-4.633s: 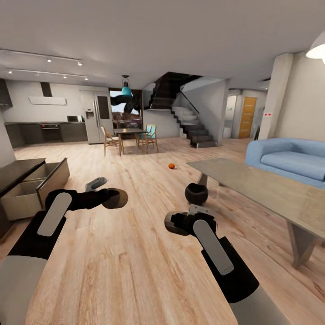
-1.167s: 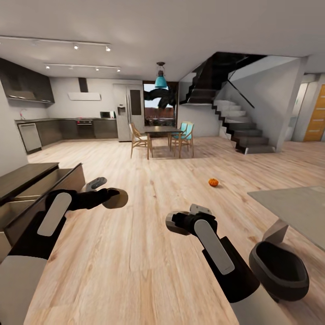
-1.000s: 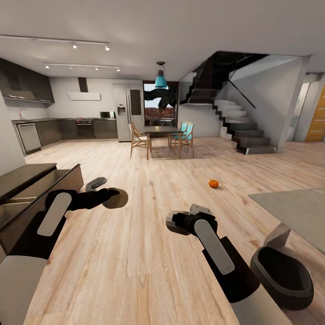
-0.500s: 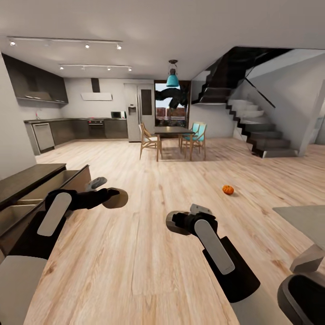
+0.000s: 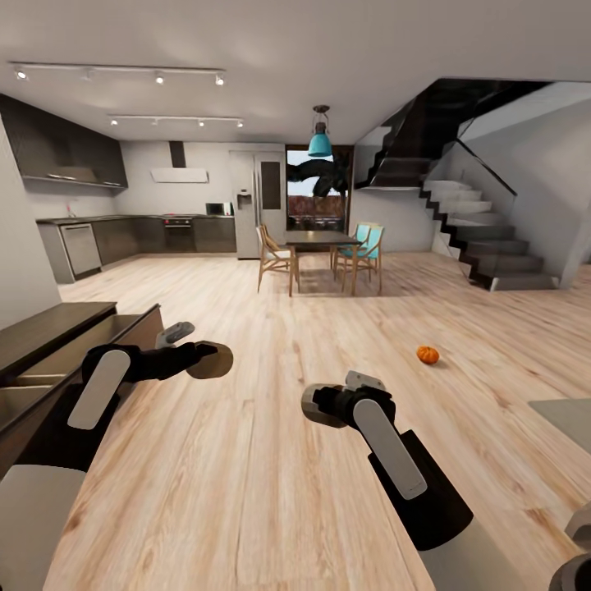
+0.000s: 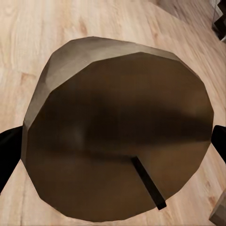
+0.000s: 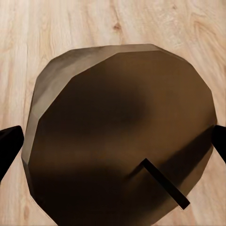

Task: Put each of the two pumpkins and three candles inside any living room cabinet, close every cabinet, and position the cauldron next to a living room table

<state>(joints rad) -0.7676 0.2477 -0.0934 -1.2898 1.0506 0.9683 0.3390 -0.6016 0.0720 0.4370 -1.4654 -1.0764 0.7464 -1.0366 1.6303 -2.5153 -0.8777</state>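
A wide wood floor (image 5: 271,460) is stretching away toward a far kitchen (image 5: 156,230) and a dark staircase (image 5: 484,246) at the far right, with a dining table (image 5: 320,242) and chairs sitting between them under a teal pendant lamp (image 5: 320,144). At the near left the low dark-brown cabinet (image 5: 49,328) is standing with its long axis running away from the robot, and its front is hanging pulled out, showing a pale interior. At the near right edge a grey corner of the coffee table (image 5: 566,410) is showing.

Both arms are reaching forward over the bare floor. The left gripper (image 5: 209,359) is carrying a candle (image 6: 117,127), a stubby brownish cylinder lying on its side with its axis pointing forward along the fingers, flat end and dark wick facing the wrist camera; the dark fingers (image 6: 9,155) are pressing on either side of it. The right gripper (image 5: 316,405) is likewise clamping a second candle (image 7: 120,132), its round end and wick turned to the wrist camera, axis pointing forward.

A small orange pumpkin (image 5: 428,354) is sitting on the floor at the right, farther out than both grippers and well apart from the cabinet; its stem is too small to tell.
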